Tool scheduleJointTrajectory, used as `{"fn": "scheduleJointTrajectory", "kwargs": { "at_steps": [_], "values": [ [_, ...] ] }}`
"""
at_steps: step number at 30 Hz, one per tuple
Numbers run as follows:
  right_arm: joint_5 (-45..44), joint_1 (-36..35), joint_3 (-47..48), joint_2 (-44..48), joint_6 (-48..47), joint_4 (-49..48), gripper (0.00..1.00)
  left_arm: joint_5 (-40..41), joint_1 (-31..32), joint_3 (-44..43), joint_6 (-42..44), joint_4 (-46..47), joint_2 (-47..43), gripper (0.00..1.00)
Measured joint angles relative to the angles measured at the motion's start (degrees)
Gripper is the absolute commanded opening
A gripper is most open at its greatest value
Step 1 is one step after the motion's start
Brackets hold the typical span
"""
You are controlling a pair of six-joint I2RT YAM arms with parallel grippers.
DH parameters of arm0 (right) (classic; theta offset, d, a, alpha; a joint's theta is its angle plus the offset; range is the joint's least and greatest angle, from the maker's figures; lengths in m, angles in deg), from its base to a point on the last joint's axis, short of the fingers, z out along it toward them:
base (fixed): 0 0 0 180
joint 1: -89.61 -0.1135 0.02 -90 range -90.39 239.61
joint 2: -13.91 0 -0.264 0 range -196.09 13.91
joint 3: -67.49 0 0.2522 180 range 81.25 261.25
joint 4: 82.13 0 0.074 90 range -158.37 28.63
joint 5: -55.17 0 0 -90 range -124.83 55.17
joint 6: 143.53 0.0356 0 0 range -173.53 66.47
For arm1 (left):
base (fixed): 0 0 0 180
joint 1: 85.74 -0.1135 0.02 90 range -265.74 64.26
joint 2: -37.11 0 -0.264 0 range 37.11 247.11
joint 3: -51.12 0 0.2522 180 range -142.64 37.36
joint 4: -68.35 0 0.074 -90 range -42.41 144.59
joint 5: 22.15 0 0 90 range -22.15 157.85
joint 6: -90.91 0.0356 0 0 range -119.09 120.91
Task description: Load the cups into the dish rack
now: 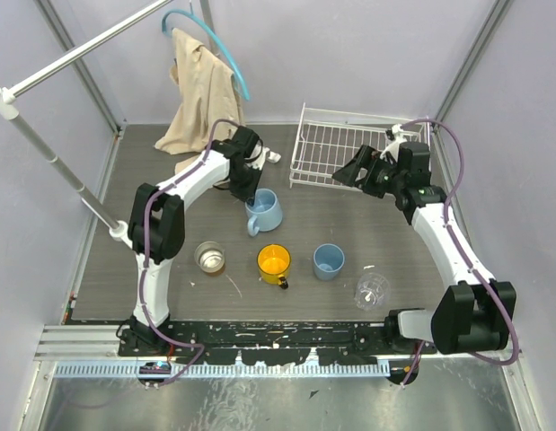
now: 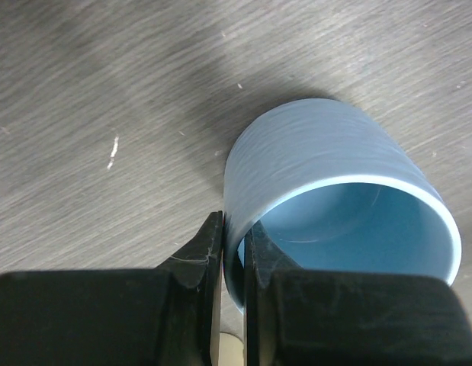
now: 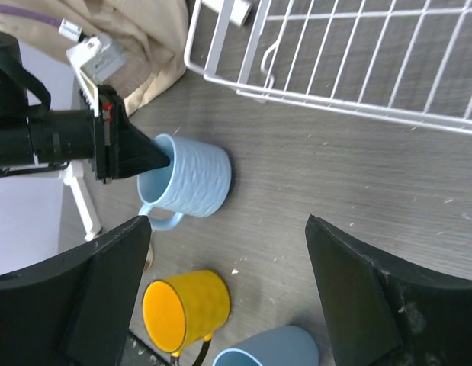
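Mug [image 1: 264, 210] upright at frame centre, mouth up, handle lower left; left gripper [image 1: 250, 193] pinches its rim, nearly closed. Right gripper [image 1: 353, 170] gapes wide, empty.

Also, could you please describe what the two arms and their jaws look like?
Both the left arm and the right arm have white link shells joined by bulky black joint housings. A purple cable loops along the outside of each. The jaws are matte black, flat and wedge-shaped, tapering toward the tips. I see no readable markings.
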Motion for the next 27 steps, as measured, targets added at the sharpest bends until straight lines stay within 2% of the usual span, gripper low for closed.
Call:
{"fn": "scheduleJointTrajectory", "kwargs": {
  "at_steps": [5,8,12,16,20,24,27],
  "values": [
    [6.8,0.0,0.0,-2.0,2.0,0.4,0.86,-4.4,-0.5,-0.3,-4.2,-0.6,-0.5,0.0],
    [11.4,0.0,-0.2,-2.0,4.8,-1.3,0.81,-6.8,-1.2,-0.3,-8.1,-0.5,-2.3,0.0],
    [17.8,-0.4,-2.9,-1.9,11.8,-9.0,0.7,-10.6,-3.6,1.5,-15.1,3.1,-7.9,0.0],
    [23.0,-1.6,-5.6,-2.2,20.8,-16.7,0.69,-15.7,-7.5,10.1,-26.1,14.8,-18.3,0.0],
    [27.2,-3.5,-5.9,-3.3,30.3,-25.0,0.76,-19.1,-10.1,19.0,-38.6,30.5,-25.8,0.0],
    [29.1,-6.3,-7.1,-4.1,40.6,-35.4,0.8,-21.6,-9.8,24.9,-49.4,46.8,-26.7,0.0],
    [29.2,-9.3,-9.6,-4.6,49.0,-45.2,0.81,-22.8,-9.3,28.9,-56.2,55.5,-26.7,0.0]
  ]
}}
